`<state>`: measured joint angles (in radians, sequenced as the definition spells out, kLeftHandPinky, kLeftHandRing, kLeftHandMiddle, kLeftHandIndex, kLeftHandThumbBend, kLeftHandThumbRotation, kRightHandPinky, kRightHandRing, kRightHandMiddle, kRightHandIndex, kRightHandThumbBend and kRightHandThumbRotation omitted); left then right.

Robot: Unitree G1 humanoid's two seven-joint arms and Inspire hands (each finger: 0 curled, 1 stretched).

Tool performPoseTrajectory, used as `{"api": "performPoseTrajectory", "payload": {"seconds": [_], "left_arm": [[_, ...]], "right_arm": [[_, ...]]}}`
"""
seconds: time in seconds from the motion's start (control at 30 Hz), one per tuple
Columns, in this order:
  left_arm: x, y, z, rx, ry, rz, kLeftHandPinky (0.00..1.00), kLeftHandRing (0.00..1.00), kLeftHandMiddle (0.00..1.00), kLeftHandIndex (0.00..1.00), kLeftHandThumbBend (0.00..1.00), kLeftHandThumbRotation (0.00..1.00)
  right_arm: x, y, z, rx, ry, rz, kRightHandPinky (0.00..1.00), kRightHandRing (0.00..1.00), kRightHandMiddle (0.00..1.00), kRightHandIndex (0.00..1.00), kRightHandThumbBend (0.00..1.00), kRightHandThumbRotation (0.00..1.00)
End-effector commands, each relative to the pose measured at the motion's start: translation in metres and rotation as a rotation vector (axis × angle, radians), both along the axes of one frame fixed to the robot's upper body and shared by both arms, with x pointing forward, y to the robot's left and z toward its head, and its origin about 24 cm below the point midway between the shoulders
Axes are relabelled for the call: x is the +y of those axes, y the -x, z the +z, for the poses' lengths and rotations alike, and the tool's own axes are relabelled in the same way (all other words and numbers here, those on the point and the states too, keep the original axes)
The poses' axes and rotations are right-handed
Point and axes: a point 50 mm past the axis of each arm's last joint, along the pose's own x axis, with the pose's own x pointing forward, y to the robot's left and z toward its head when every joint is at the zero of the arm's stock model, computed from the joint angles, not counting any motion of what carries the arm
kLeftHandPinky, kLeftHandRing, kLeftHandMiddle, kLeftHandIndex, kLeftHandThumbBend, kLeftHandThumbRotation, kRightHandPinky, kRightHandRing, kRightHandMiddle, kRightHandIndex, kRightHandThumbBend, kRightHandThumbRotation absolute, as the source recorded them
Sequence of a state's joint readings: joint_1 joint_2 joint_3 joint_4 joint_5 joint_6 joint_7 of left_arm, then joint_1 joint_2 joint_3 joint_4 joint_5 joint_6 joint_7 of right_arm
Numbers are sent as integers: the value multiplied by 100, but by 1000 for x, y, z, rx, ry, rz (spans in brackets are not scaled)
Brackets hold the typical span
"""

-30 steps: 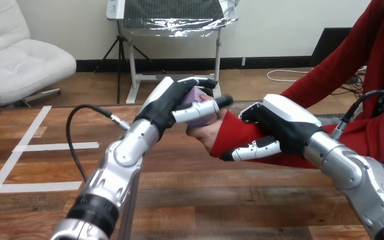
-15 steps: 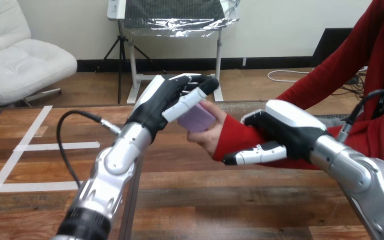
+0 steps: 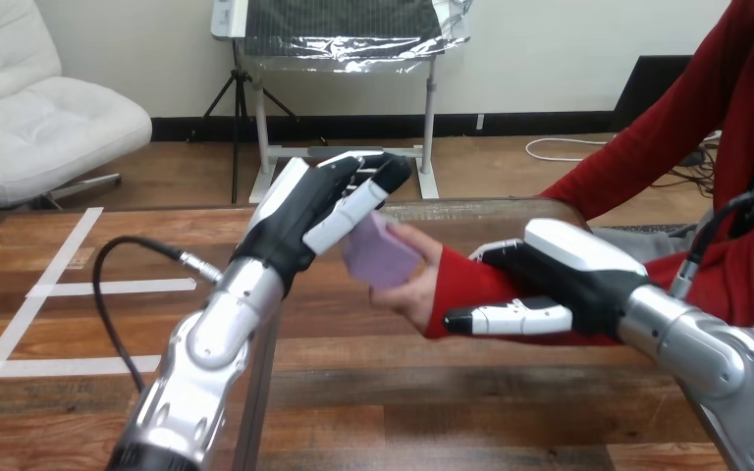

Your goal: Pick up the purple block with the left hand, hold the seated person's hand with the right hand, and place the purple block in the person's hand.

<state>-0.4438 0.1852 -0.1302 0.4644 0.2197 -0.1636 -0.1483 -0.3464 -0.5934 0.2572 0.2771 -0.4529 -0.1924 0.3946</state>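
Purple block (image 3: 383, 260) — centre of the frame, lying in the person's hand (image 3: 407, 297), which is held palm-up above the desk (image 3: 452, 392). Left hand (image 3: 324, 201) — just upper left of the block, fingers loose and nearly straight, thumb against the block's upper edge, not clasping it. Right hand (image 3: 560, 270) — right of centre, fingers over and thumb under the person's red-sleeved wrist (image 3: 457, 275), clasped round it.
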Motion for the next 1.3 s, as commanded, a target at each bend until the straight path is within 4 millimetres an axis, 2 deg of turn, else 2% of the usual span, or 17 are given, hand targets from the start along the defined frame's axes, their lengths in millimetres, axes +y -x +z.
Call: {"api": "performPoseTrajectory", "payload": {"seconds": [0.0, 0.8, 0.97, 1.27], "left_arm": [[6, 1, 23, -88, 33, 8, 57, 74, 77, 77, 84, 100], [15, 31, 17, -119, 123, -23, 55, 72, 75, 73, 79, 95], [17, 38, 15, -130, 127, -28, 54, 69, 73, 72, 73, 93], [23, 50, 12, -143, 125, -30, 54, 67, 71, 70, 69, 93]], "right_arm": [[-3, -3, 28, -92, -46, -3, 62, 79, 81, 83, 100, 100], [-9, 10, 41, -165, -90, -99, 73, 89, 92, 94, 100, 100], [-9, 13, 42, -191, -107, -124, 77, 92, 95, 95, 100, 100], [-7, 17, 43, -276, -163, -168, 77, 91, 94, 95, 100, 100]]}}
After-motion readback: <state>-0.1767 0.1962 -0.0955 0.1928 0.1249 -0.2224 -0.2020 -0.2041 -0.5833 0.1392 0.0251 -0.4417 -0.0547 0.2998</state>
